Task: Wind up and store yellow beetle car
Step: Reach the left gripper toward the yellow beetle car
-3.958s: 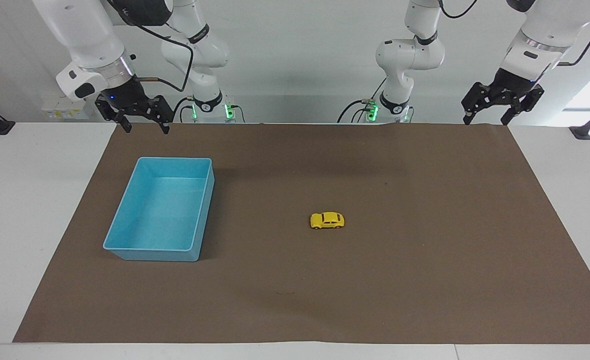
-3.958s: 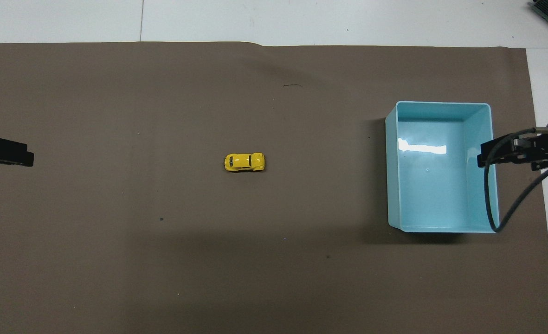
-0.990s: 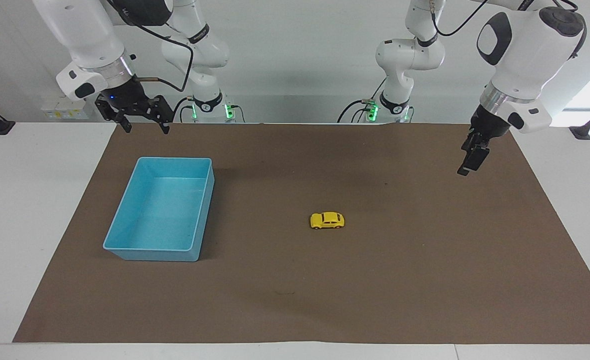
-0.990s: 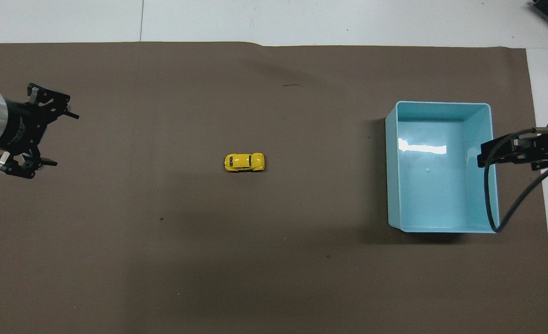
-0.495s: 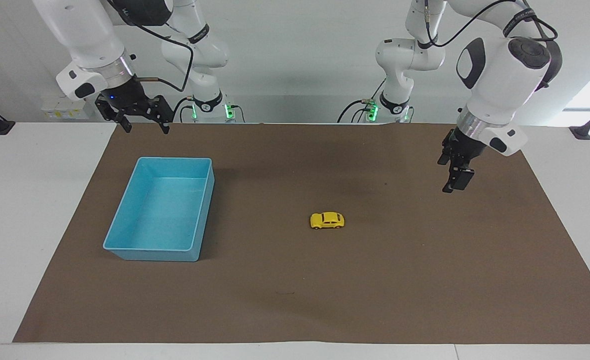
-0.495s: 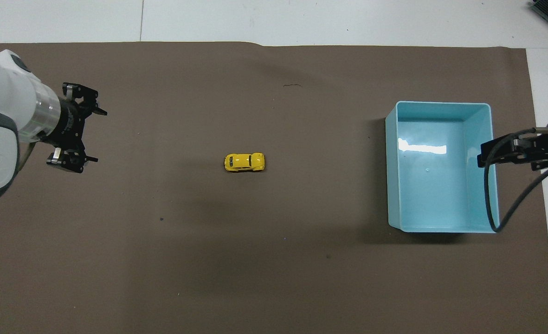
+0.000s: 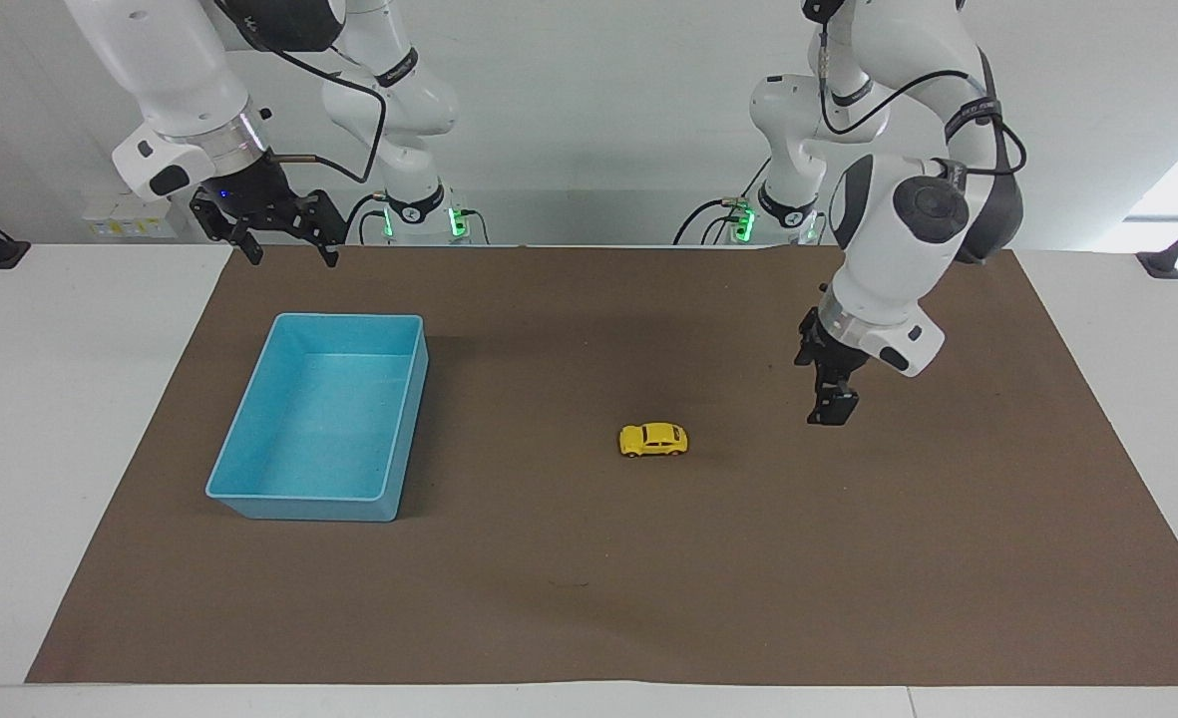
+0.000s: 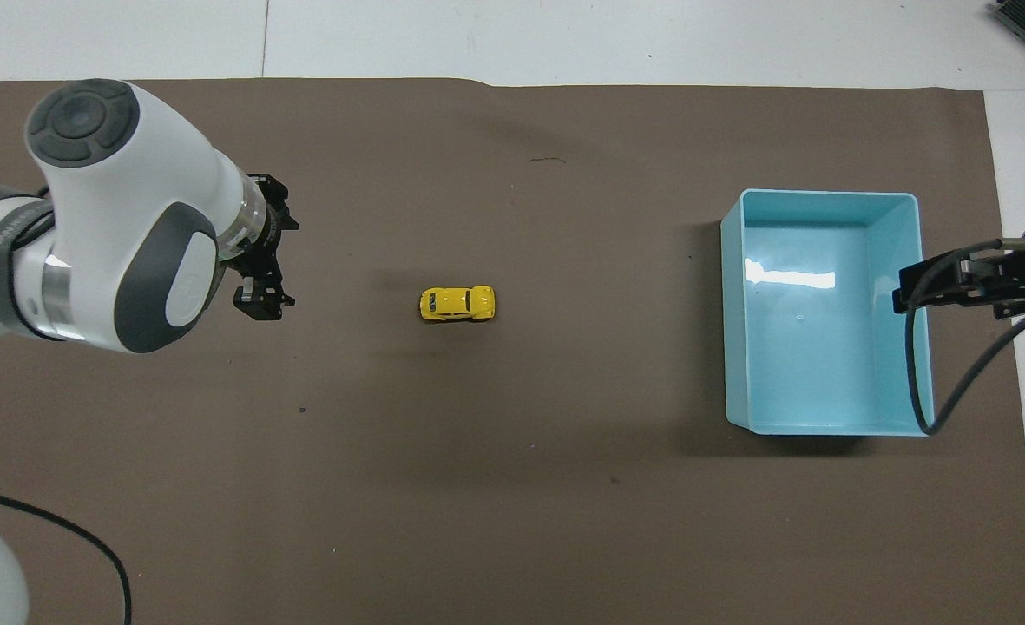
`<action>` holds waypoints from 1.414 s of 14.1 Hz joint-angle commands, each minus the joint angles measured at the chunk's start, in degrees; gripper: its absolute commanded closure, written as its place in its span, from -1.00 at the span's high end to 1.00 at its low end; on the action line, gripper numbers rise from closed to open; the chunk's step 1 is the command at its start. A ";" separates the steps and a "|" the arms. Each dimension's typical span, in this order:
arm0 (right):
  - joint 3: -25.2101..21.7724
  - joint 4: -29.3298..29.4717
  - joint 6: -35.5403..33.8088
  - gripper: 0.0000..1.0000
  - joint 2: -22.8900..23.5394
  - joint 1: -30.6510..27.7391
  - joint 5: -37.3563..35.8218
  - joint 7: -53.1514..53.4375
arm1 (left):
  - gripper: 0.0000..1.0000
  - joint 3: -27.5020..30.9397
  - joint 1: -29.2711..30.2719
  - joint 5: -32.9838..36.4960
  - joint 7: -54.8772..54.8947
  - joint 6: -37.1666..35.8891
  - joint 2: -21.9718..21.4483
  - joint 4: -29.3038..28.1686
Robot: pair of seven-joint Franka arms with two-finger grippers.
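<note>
The yellow beetle car (image 7: 653,440) (image 8: 457,304) stands on its wheels near the middle of the brown mat. My left gripper (image 7: 828,404) (image 8: 283,262) hangs low over the mat, beside the car toward the left arm's end, a clear gap away. Its fingers point down, open and empty. The light blue bin (image 7: 299,509) (image 8: 732,347) sits empty toward the right arm's end of the mat. My right gripper (image 7: 291,257) (image 8: 904,295) waits high up by the bin, open and empty.
The brown mat (image 7: 848,558) covers most of the white table (image 7: 70,419). In the overhead view a black cable (image 8: 916,382) from the right arm loops across the bin's rim. Bare mat lies all around the car.
The left arm has swung in from its end of the table toward the car and come lower, its gripper still open. Car, bin and right arm have not moved.
</note>
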 commanded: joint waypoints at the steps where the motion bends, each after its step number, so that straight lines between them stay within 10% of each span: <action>1: 0.24 0.23 0.24 1.00 0.14 -0.49 0.47 -1.07 | 1.00 0.72 -2.41 -0.71 -1.99 1.27 3.44 2.21; 11: 0.24 0.23 0.24 1.00 0.14 -0.49 0.47 -1.07 | 1.00 0.81 -11.81 -3.96 -17.20 7.86 15.83 6.69; 20: 0.24 0.23 0.24 1.00 0.14 -0.49 0.47 -1.07 | 1.00 0.81 -13.84 -3.88 -19.05 9.01 15.41 6.35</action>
